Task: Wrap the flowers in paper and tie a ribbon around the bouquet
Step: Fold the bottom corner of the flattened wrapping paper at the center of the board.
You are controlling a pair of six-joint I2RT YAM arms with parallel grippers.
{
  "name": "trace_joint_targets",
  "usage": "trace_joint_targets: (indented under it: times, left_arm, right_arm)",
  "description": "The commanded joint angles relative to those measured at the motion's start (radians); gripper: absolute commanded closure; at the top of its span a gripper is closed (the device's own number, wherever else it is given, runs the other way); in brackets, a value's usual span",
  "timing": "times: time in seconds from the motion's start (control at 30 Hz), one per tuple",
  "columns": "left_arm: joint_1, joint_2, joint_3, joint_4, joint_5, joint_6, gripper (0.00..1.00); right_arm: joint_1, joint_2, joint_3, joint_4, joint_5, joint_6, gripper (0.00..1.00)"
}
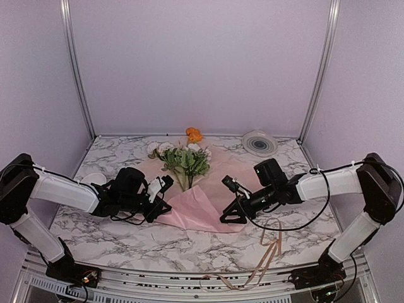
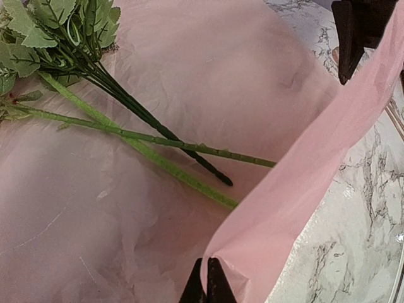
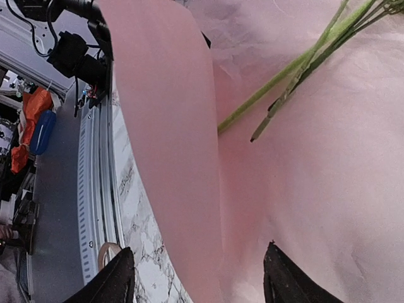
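Observation:
The pink paper (image 1: 197,211) lies spread on the marble table, its near edge lifted into a fold. The flowers (image 1: 184,161) rest on it, with the orange bloom (image 1: 194,134) at the far end and the green stems (image 2: 158,140) pointing toward the fold. My left gripper (image 2: 206,289) is shut on the paper's raised edge (image 2: 297,189). My right gripper (image 3: 201,273) stands open, its fingers apart on either side of the standing fold (image 3: 170,139) and not pinching it. The tan ribbon (image 1: 268,252) lies loose near the front right edge.
A round white-grey disc (image 1: 259,142) sits at the back right. A small white object (image 1: 93,179) lies by the left arm. A loop of the tan ribbon (image 3: 106,252) shows at the table's near edge, beside the metal rail (image 3: 95,177). Walls close in the table on three sides.

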Motion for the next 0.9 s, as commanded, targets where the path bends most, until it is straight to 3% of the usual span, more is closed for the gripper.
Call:
trace_joint_targets:
  times: [0.0, 0.23, 0.27, 0.3, 0.37, 0.4, 0.5, 0.53, 0.6, 0.67, 0.87]
  left_arm:
    - [0.007, -0.014, 0.003, 0.022, -0.004, -0.010, 1.00]
    - [0.008, -0.033, -0.007, 0.022, -0.013, -0.017, 1.00]
    - [0.009, -0.033, -0.007, 0.022, -0.010, -0.018, 1.00]
    - [0.008, -0.035, -0.008, 0.022, -0.007, -0.022, 1.00]
    - [0.008, -0.046, -0.014, 0.022, 0.004, -0.029, 1.00]
    - [0.008, -0.054, -0.019, 0.022, 0.011, -0.029, 1.00]
    - [0.008, -0.087, -0.042, 0.022, 0.066, -0.024, 1.00]
    - [0.008, -0.097, -0.047, 0.021, 0.095, -0.023, 0.97]
    - [0.008, -0.115, -0.055, 0.021, 0.131, -0.038, 0.73]
    - [0.007, -0.137, -0.060, 0.021, 0.136, -0.064, 0.58]
    - [-0.001, -0.248, -0.082, 0.014, 0.168, -0.091, 0.40]
  right_arm:
    - [0.042, -0.001, -0.051, 0.105, 0.056, 0.017, 0.33]
    - [0.089, 0.051, -0.123, 0.224, 0.115, 0.051, 0.36]
    - [0.089, 0.062, -0.126, 0.236, 0.124, 0.054, 0.41]
    - [0.089, 0.077, -0.124, 0.243, 0.134, 0.057, 0.53]
    - [0.087, 0.087, -0.110, 0.238, 0.136, 0.060, 0.86]
    - [0.084, 0.085, -0.097, 0.224, 0.132, 0.054, 0.97]
    - [0.080, 0.065, -0.042, 0.109, 0.150, 0.027, 1.00]
    - [0.080, 0.058, -0.024, 0.065, 0.165, 0.017, 1.00]
    - [0.080, 0.040, -0.002, 0.001, 0.175, 0.016, 1.00]
    - [0.080, 0.021, 0.012, -0.063, 0.175, 0.020, 1.00]
    - [0.078, -0.002, 0.068, -0.273, 0.145, -0.003, 1.00]
